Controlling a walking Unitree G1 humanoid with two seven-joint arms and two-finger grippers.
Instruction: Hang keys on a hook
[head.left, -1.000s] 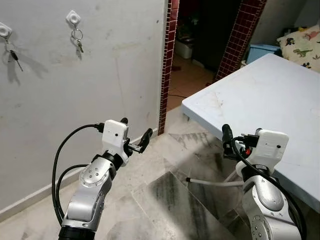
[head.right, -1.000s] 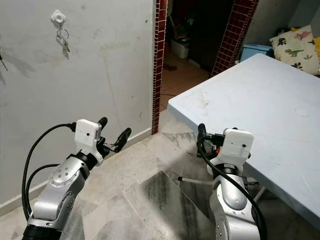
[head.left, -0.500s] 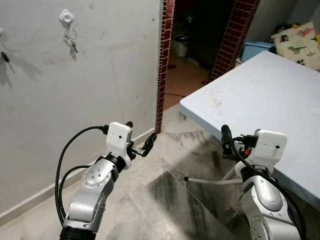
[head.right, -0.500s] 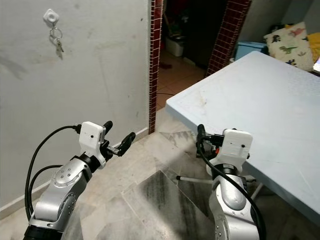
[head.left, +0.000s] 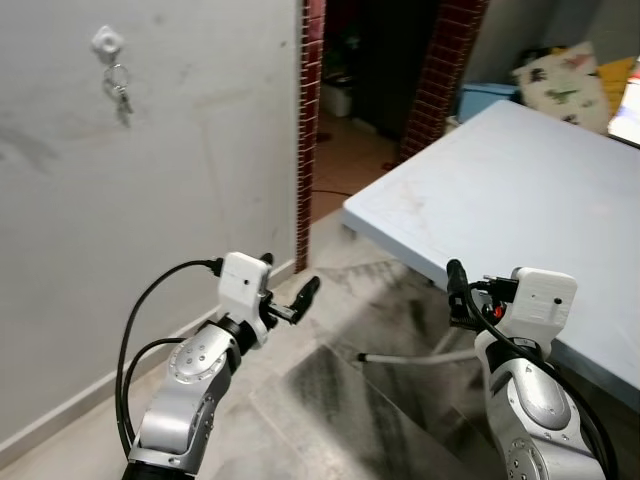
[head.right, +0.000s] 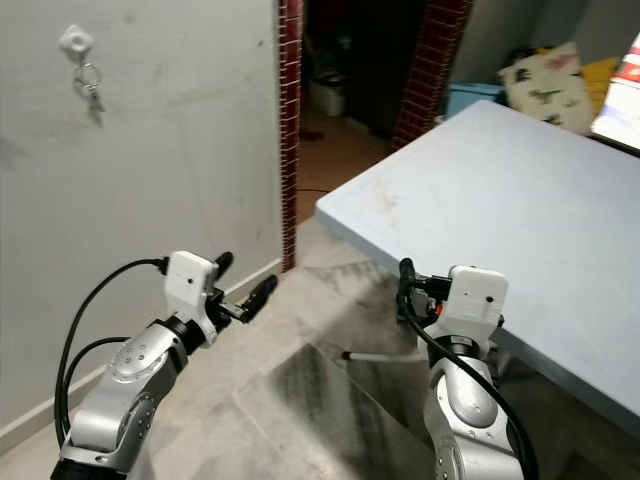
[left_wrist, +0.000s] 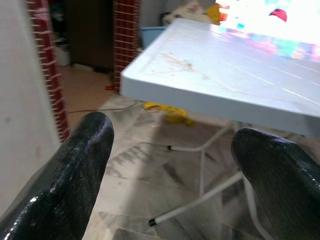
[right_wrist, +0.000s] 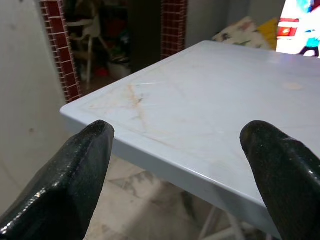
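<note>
Both hands are empty, fingers spread apart. The left hand (head.left: 287, 300) is held out high over the marble floor (head.left: 330, 400), pointing toward the brick doorway (head.left: 308, 120); the right hand (head.right: 404, 290) sits just short of the pale blue surface (head.left: 520, 190), whose corner shows between its fingers. The keys (head.left: 120, 88) hang on the white hook (head.left: 106, 42) high on the wall, well apart from either hand. Over the last second the whole view has swung right: hook and keys have slid toward the left edge, and more of the surface has come in. Judging by that, the hanging looks done and the robot is turning away.
</note>
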